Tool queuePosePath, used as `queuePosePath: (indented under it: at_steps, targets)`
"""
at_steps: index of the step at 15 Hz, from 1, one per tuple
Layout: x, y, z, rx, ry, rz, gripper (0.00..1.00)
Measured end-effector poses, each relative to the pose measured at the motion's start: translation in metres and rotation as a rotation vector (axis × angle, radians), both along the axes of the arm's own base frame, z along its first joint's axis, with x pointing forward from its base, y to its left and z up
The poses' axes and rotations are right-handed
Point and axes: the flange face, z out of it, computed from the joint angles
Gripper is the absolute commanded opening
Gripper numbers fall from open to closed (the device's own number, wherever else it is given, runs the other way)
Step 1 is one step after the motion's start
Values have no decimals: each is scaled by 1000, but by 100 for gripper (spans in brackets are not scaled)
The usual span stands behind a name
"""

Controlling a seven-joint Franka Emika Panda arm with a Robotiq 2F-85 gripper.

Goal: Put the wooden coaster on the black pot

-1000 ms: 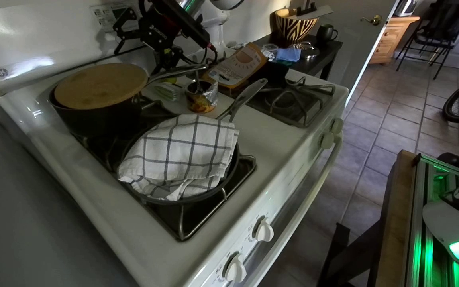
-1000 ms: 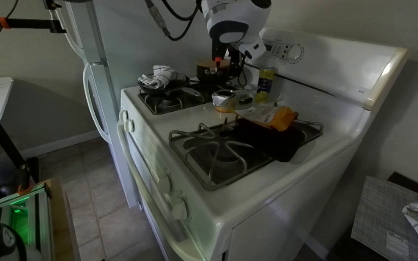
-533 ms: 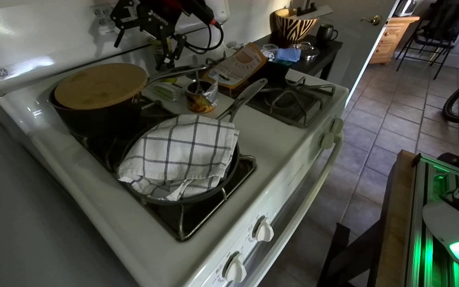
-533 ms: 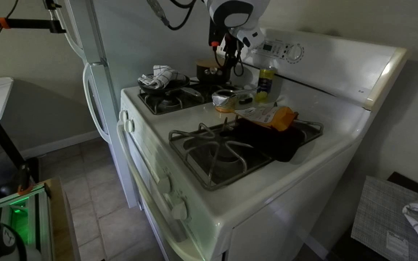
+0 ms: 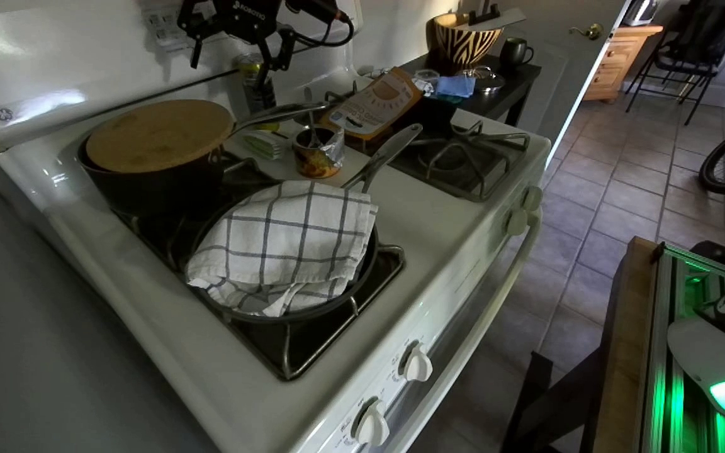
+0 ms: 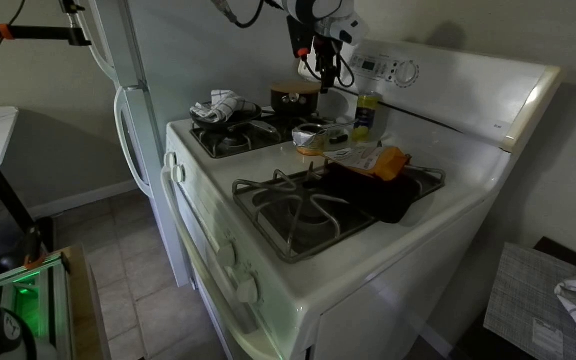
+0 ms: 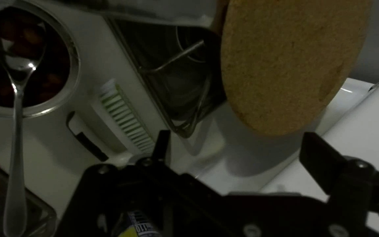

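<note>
Wdn coaster (image 5: 160, 133) on blk pot (image 5: 155, 187), tool (image 5: 229, 68) spread wide abv stove (image 5: 413, 201), apart fr. both.

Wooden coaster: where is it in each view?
In an exterior view: wooden coaster, upper left; open can, upper middle.
In an exterior view: wooden coaster, upper middle; open can, below, slightly right.
Wrist view: wooden coaster, upper right; open can, upper left.
Shared landmark: open can, spoon inside.
</note>
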Motion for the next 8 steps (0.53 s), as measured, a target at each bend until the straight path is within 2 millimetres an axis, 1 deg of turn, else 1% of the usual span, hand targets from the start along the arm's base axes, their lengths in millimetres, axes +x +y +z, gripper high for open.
queuePosePath:
  at_steps: [2, 3, 8]
  targets:
    - [0, 2, 3, -4, -7, 5, 100]
    - [-1, 4, 1, -2, 2, 17, 100]
    - [-6, 30, -22, -3, 116, 146, 100]
